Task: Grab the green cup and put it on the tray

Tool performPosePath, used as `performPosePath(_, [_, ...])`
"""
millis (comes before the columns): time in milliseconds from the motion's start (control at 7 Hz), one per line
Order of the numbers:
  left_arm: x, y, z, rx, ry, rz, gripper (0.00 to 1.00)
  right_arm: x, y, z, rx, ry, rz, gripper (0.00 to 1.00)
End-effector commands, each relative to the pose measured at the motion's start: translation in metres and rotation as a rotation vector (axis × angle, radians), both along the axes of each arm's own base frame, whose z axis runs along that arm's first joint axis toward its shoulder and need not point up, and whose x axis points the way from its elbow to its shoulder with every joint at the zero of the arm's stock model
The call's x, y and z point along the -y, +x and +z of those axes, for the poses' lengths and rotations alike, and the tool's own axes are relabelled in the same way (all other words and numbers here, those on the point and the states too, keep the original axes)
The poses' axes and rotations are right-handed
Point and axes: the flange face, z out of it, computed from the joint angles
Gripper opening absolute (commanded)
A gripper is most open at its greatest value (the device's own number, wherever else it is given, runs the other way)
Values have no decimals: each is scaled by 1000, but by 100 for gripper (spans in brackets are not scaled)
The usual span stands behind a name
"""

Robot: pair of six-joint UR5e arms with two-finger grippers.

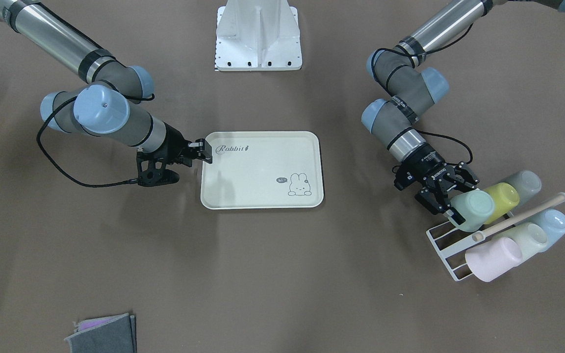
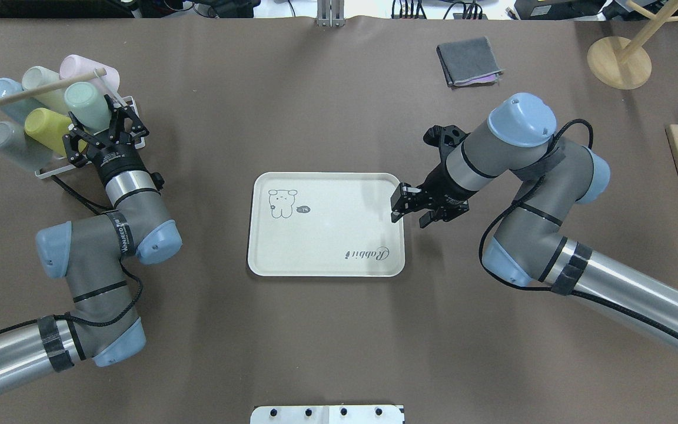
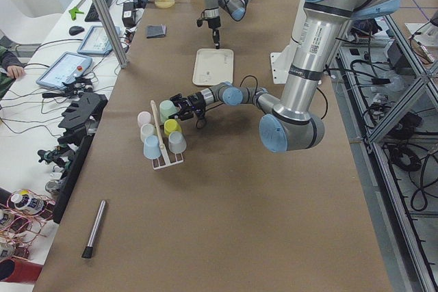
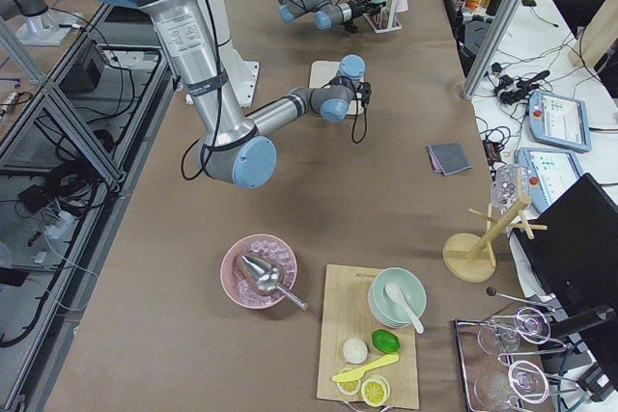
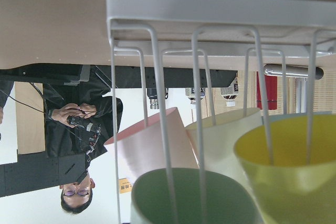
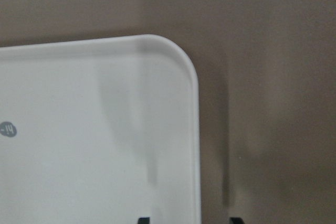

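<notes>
Left gripper (image 2: pixel 102 126) is nose-on to the green cup (image 1: pixel 474 210). Cup hangs upside down on the white wire rack (image 1: pixel 442 240), its near side right at the fingertips with one finger either side. Can't tell if either pad touches it. Yellow-green cup (image 1: pixel 503 198) sits just beside the green one, off the outer side of one finger. Wooden rod (image 1: pixel 523 215) crosses the rack just past the fingertips. Pink cup (image 1: pixel 491 257), pale cup (image 1: pixel 527 238) and blue cup (image 1: pixel 554 223) lie beyond the rod, further ahead of the tool. Tray (image 1: pixel 258 171) is well apart from this gripper.

Right gripper (image 1: pixel 204 151) is at a tray corner, jaws part open, holding nothing. Wrist view: rim runs between the fingertips, one over the tray, the other over the table.
</notes>
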Motion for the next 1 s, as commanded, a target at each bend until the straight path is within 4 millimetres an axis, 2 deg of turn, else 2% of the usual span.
performPosePath(0, [-6,-12,-2,-1,8,0,65,26,79,13,-53,-50,74,100])
performPosePath(143, [-10,-19,-4,-1,7,4,65,24,121,29,-74,-28,92,100])
performPosePath(286, [-13,-28,-13,6,5,12,65,31,166,45,-142,-24,111,100])
performPosePath(429, [-15,-37,-29,6,9,20,65,49,219,64,-211,63,77,100])
performPosePath(571, [-15,-47,-39,8,9,22,65,59,277,96,-285,91,62,100])
performPosePath(714, [-17,-55,-57,2,15,28,65,50,335,147,-336,135,45,100])
performPosePath(857, [-16,-64,-69,-6,17,28,65,33,394,193,-369,104,78,100])
